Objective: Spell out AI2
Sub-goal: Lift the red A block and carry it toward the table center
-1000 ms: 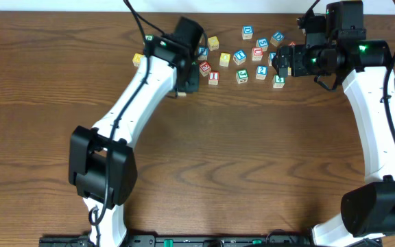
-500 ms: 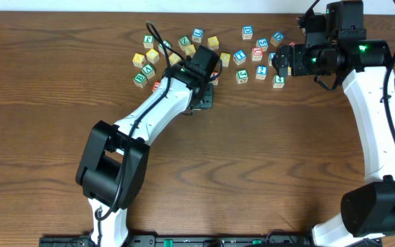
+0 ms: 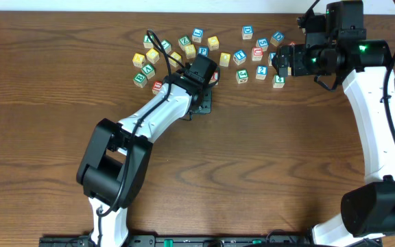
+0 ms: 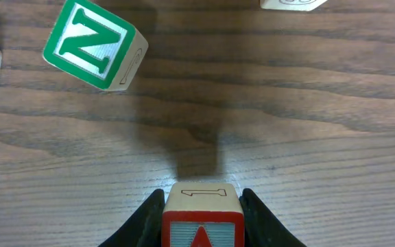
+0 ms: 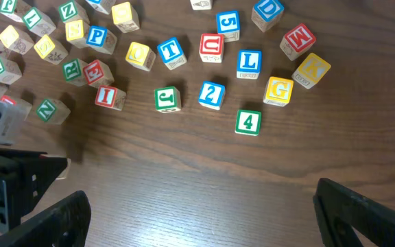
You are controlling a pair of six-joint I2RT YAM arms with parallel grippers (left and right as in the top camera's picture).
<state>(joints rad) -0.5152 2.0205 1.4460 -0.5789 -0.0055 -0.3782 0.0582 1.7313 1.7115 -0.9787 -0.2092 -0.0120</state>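
From overhead, the left gripper [image 3: 202, 103] sits at the near edge of the scattered letter blocks [image 3: 184, 48]. The right gripper [image 3: 283, 62] hangs over the scatter's right end, near the one blue 2 block [image 3: 261, 71]. Nothing is lined up yet on the bare table [image 3: 266, 171].

In the left wrist view, the fingers are clenched on a red-faced block [image 4: 202, 230] whose mark looks like the tip of an A, so the first letter seems to be in hand. Three other blocks show: a green N block [image 4: 91, 44] and two cut off by the frame. The next move calls for setting this block on open wood, with room beside it for two more.

In the right wrist view, the claw is spread wide, holding nothing. Below lie one red I block [image 5: 108, 96] and three numeral blocks: 2, 4 and 5.
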